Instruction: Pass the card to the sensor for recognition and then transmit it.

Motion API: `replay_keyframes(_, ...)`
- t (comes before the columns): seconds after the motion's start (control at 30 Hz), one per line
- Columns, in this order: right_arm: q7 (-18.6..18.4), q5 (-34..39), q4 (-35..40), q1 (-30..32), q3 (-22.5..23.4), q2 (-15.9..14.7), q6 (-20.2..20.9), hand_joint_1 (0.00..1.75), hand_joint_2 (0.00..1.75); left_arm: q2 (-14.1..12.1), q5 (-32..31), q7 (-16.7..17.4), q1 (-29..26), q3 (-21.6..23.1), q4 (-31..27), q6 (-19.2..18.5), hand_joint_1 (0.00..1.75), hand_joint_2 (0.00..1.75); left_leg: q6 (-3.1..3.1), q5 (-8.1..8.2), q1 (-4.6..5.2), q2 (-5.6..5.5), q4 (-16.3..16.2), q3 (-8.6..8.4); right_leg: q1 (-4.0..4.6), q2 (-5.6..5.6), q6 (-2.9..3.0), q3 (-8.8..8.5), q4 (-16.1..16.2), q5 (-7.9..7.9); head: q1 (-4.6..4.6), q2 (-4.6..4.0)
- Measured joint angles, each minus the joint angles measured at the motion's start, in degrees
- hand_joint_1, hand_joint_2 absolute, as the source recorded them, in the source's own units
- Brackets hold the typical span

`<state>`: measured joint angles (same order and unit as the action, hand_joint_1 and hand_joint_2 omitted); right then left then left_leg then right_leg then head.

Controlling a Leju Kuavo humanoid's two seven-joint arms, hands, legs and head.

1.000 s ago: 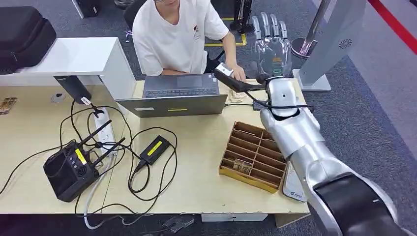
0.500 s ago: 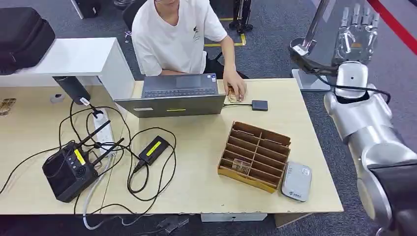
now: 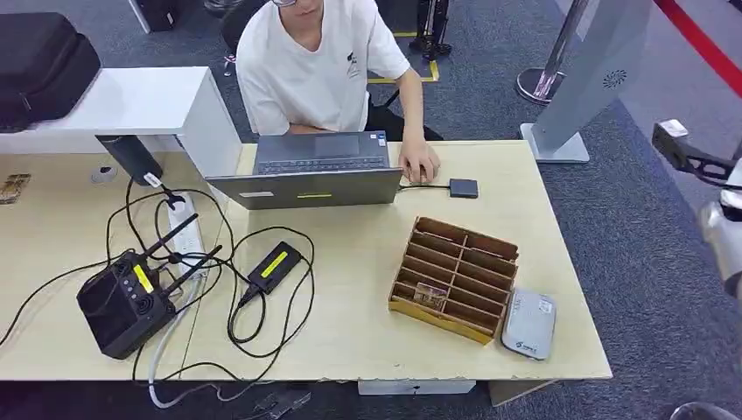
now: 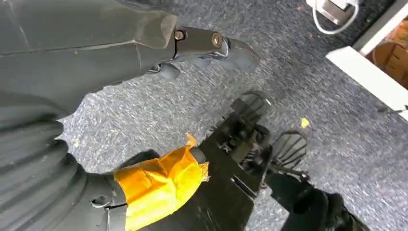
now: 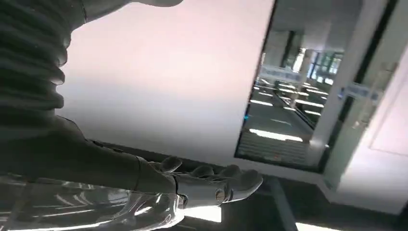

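Hands [image 5: 202, 185] [image 4: 202, 45] hold nothing, fingers extended; sensor [image 3: 528, 325] lies at table [image 3: 560, 262] edge.

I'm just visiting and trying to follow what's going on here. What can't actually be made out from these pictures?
- Right hand: in the right wrist view it holds nothing, but the head view's right edge cuts it off.
- Card: in the wooden organizer, too small to read.
- Left hand: fingers partly hidden behind one another in the left wrist view, hanging over carpet.
- Person: head cut off by the head view's top edge.
- Grey sensor: label too small.
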<state>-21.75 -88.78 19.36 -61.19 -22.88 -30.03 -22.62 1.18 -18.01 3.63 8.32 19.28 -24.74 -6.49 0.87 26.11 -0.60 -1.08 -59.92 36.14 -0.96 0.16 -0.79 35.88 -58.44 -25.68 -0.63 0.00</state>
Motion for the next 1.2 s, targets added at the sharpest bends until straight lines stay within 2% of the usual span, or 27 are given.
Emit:
replay_keyframes(0.23, -2.08, 0.85, -1.29, 7.89, 3.71, -4.3, 0.92, 0.0, 1.75, -0.7, -1.16, -1.14, -0.73, 0.22, -1.61, -1.62, 0.0, 1.75, -0.03, 0.03, 0.0, -0.01, 0.01, 0.0, 0.0, -0.04, 0.0, -0.02, 0.01, -0.03, -0.02, 0.0)
replay_keyframes(0.4, -2.58, 1.83, -1.94, 12.73, 6.44, -5.79, 1.81, 0.0, 1.75, -1.42, 0.41, 0.74, -1.75, 1.48, -5.09, -2.14, 0.0, 1.75, -0.06, 0.05, -0.03, 0.07, 0.02, -0.06, 0.03, 0.03, 0.0, -0.05, 0.03, -0.04, -0.02, 0.0)
replay_keyframes(0.67, -3.61, 4.37, -2.91, 25.85, 13.38, -6.12, 0.94, 0.0, 1.75, -3.52, 4.4, 0.39, -3.58, 4.13, -7.69, -2.1, 0.0, 1.75, -0.06, 0.1, -0.03, -0.02, 0.06, -0.06, 0.04, -0.08, -0.02, -0.11, 0.03, -0.1, 0.02, 0.0)
replay_keyframes(0.9, -3.78, 5.11, -3.71, 34.82, 18.08, -5.99, 0.81, 0.0, 1.75, -4.88, 7.43, 0.35, -4.22, 5.82, -8.63, -2.58, 0.0, 1.75, -0.13, 0.18, -0.01, -0.03, 0.1, -0.07, 0.02, -0.11, -0.04, -0.11, 0.02, -0.18, -0.02, 0.0)
replay_keyframes(1.2, -3.76, 6.16, -4.43, 41.33, 22.66, -4.26, 0.78, 0.0, 1.75, -5.51, 9.42, 0.17, -4.21, 6.51, -8.66, -2.69, 0.0, 1.75, -0.16, 0.2, 0.0, 0.07, 0.1, -0.13, 0.01, -0.02, -0.04, -0.13, 0.02, -0.18, -0.02, 0.0)
